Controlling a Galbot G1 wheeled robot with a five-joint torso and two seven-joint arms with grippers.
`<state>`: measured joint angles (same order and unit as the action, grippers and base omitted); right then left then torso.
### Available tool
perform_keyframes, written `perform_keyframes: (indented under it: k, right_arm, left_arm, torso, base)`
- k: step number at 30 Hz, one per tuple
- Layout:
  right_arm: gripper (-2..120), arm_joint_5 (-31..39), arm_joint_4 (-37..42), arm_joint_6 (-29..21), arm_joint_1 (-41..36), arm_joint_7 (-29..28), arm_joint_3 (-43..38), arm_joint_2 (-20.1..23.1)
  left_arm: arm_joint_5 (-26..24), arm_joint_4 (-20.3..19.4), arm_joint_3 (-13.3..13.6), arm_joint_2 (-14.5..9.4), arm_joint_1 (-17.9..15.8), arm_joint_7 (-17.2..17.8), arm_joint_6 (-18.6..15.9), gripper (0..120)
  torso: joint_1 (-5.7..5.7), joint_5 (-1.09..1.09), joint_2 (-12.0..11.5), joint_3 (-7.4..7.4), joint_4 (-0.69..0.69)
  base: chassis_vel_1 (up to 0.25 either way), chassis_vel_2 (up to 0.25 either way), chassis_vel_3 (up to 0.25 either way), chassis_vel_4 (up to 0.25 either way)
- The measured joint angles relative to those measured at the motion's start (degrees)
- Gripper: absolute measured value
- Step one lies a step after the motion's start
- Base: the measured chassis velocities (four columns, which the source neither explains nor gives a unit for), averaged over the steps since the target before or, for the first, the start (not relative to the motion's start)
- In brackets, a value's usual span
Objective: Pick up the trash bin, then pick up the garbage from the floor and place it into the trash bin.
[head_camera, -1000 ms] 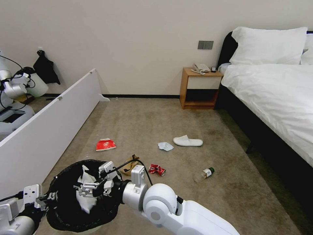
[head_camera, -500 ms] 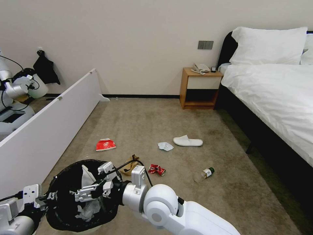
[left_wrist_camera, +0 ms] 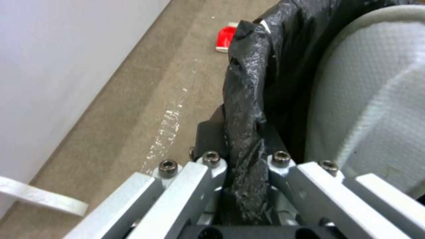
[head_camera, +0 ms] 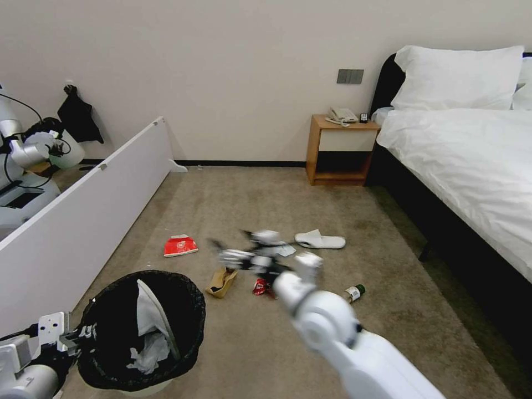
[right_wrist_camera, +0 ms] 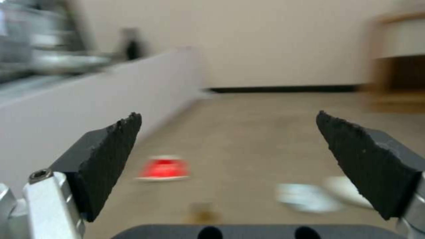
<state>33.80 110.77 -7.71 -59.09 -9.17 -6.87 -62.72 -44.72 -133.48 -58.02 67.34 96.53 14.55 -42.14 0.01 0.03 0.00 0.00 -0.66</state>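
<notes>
The trash bin (head_camera: pixel 105 363) with its black liner is held up off the floor at my lower left, with a white slipper (head_camera: pixel 158 316) and tissue inside. My left gripper (head_camera: pixel 72 338) is shut on its bagged rim (left_wrist_camera: pixel 243 99). My right gripper (head_camera: pixel 230 256) is blurred in motion, open and empty, above the floor (head_camera: pixel 244 205) by the brown paper bag (head_camera: pixel 220 281). Around it lie a red-white packet (head_camera: pixel 180 245), a crushed red can (head_camera: pixel 259 287), a pale-blue tissue (head_camera: pixel 286 250), a white slipper (head_camera: pixel 320 239) and a dark-capped bottle (head_camera: pixel 353 291). Between the right gripper's (right_wrist_camera: pixel 226 116) spread fingers the packet (right_wrist_camera: pixel 164 168) shows.
A long white panel (head_camera: pixel 83 221) runs along the left, with another machine (head_camera: pixel 22 160) behind it. A wooden nightstand (head_camera: pixel 338 149) stands at the far wall. The bed (head_camera: pixel 471 166) takes up the right side. Open carpet lies between the litter and the wall.
My right gripper let go of the white slipper inside the bin, then swung out and forward over the litter. The left gripper and the bin stayed put.
</notes>
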Motion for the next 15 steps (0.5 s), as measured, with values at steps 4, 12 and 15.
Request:
perform_keyframes:
  k: [4, 12, 15]
  right_arm:
    - [100, -5.8, 4.0, 0.7, -12.6, -0.3, -14.2, -0.5]
    - [100, -22.1, 12.2, 6.8, -35.0, 1.9, -35.9, -9.3]
    - [100, -25.3, 14.5, 9.7, -41.2, 3.1, -39.8, -12.8]
  left_arm:
    - [0.3, 0.1, -0.2, 0.6, 0.4, -0.8, 0.0, 4]
    - [0.5, 0.8, -0.4, 1.4, 1.5, -1.7, 0.0, 4]
    - [0.7, 1.2, -0.4, 0.9, 1.8, -1.7, 0.0, 4]
  torso:
    - [0.00, 0.00, 0.0, 0.00, 0.02]
    - [0.00, -0.03, 0.0, 0.00, -0.01]
    - [-0.01, -0.04, 0.0, -0.01, 0.01]
  base:
    - [0.000, 0.000, 0.000, 0.000]
    - [0.000, 0.000, 0.000, 0.000]
    - [0.000, 0.000, 0.000, 0.000]
